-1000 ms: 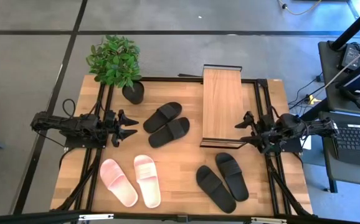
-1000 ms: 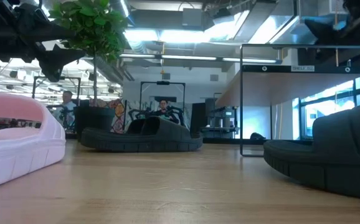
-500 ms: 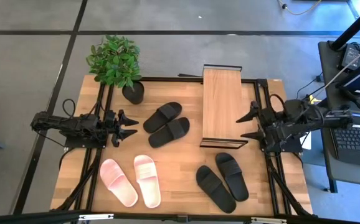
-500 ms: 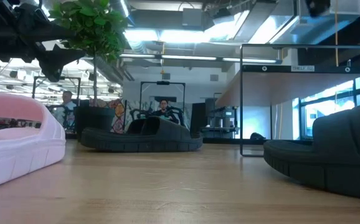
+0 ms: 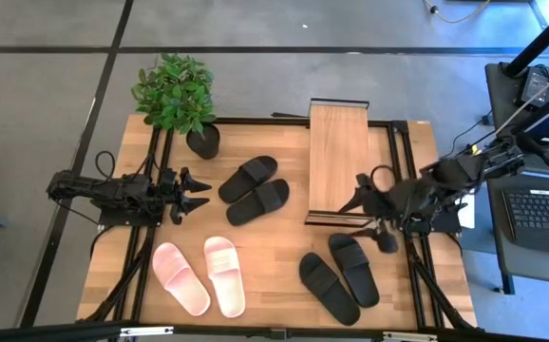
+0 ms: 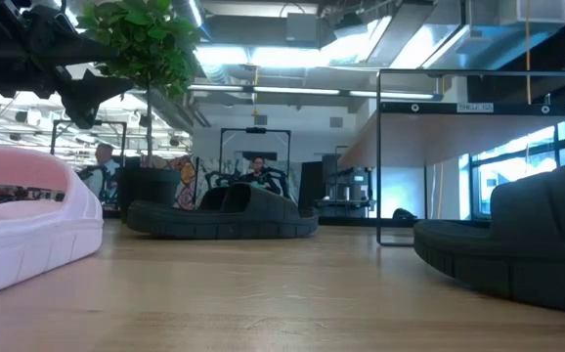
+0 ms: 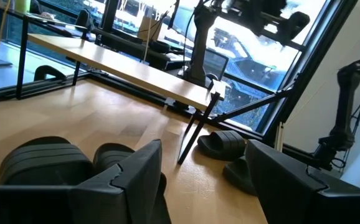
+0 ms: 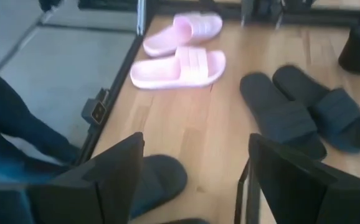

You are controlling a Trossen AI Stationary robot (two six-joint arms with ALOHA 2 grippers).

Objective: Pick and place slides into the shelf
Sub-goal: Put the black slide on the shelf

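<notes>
Six slides lie on my tabletop (image 5: 284,249) — a black pair (image 5: 254,190) at centre, a pink pair (image 5: 199,275) lower left, a black pair (image 5: 340,275) lower right. The shelf (image 5: 338,157) stands upper right. My right end effector (image 5: 368,217) hovers open at its near end; my left end effector (image 5: 195,193), open, waits at left.
</notes>
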